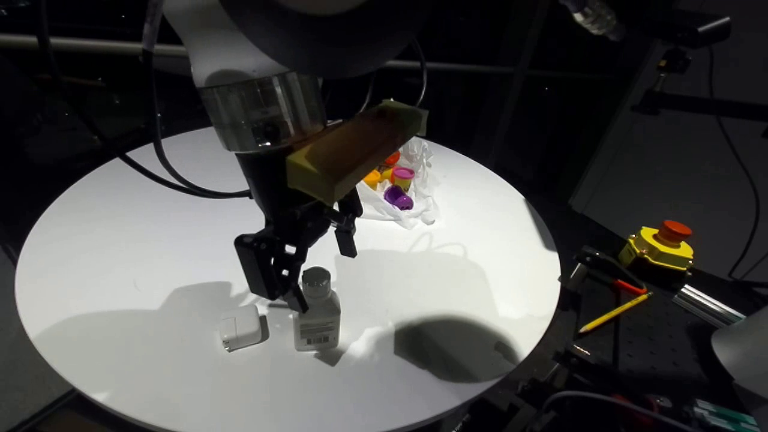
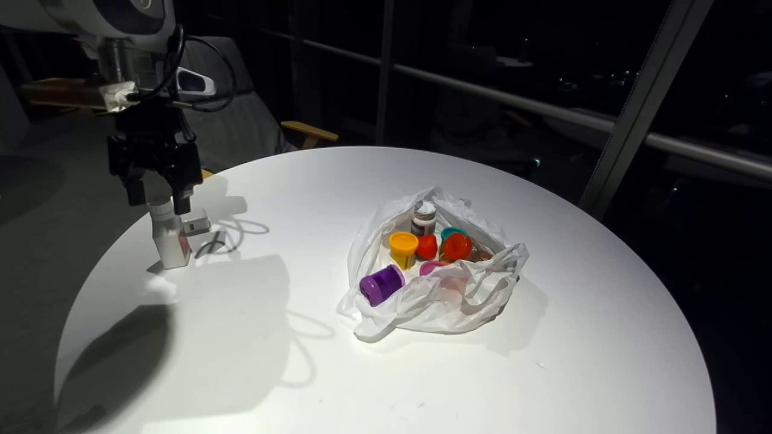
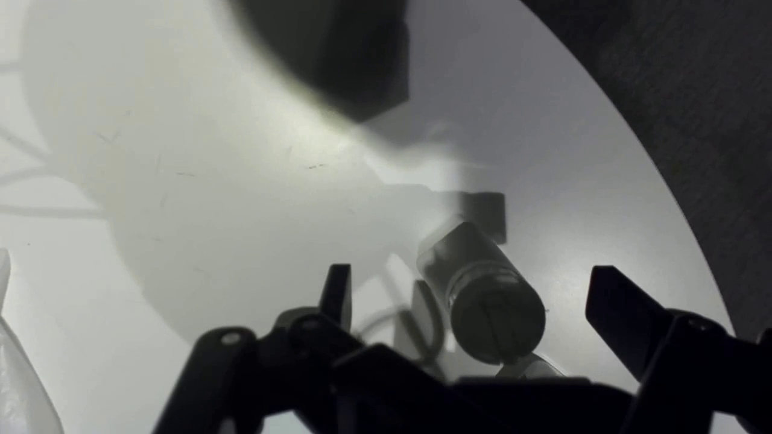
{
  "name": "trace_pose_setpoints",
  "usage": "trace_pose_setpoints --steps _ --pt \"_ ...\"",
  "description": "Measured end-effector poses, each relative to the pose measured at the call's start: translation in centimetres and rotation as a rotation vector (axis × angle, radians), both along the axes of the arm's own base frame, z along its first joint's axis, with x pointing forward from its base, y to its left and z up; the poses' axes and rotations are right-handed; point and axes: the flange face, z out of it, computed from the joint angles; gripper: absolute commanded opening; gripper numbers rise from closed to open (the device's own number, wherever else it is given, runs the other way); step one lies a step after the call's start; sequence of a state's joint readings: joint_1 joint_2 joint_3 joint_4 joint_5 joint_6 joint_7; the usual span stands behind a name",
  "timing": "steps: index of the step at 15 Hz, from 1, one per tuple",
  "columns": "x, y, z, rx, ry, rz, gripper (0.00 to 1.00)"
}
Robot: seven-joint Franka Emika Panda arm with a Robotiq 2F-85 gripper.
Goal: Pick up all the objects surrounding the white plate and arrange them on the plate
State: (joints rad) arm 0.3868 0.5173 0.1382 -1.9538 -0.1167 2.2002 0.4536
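Fingers (image 3: 621, 319) are spread pretty wide, white bottle (image 1: 318, 330) between them, nothing gripped; plastic bag (image 2: 434, 316) sits off right on the counter (image 2: 512, 386).

Arm (image 1: 219, 39) low in both exterior views; wrist (image 1: 264, 111) pointing down; fingers (image 3: 621, 319) spread wide.

In the wrist view, we find gaps either side of the bottle (image 3: 485, 295) within the parted gripper (image 3: 470, 292); a white adapter (image 1: 241, 327) stands near one flank; bare counter (image 2: 313, 241) gives us passage to the plastic bag (image 2: 434, 313), crowded with containers (image 2: 403, 244).
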Motion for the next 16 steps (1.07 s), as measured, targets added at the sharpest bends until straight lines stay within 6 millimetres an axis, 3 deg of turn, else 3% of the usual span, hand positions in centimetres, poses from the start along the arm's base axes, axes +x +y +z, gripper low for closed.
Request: trace_pose_setpoints --steps 10,11,13,16 --pt "-0.19 -0.33 -0.92 -0.059 -0.049 0.183 1.00" --pt "-0.09 -0.23 -0.88 -0.051 -0.059 0.199 0.75" --pt "0.07 -0.02 -0.82 -0.032 -0.078 0.227 0.68" --pt "0.07 0.09 -0.87 -0.020 -0.089 0.253 0.42"
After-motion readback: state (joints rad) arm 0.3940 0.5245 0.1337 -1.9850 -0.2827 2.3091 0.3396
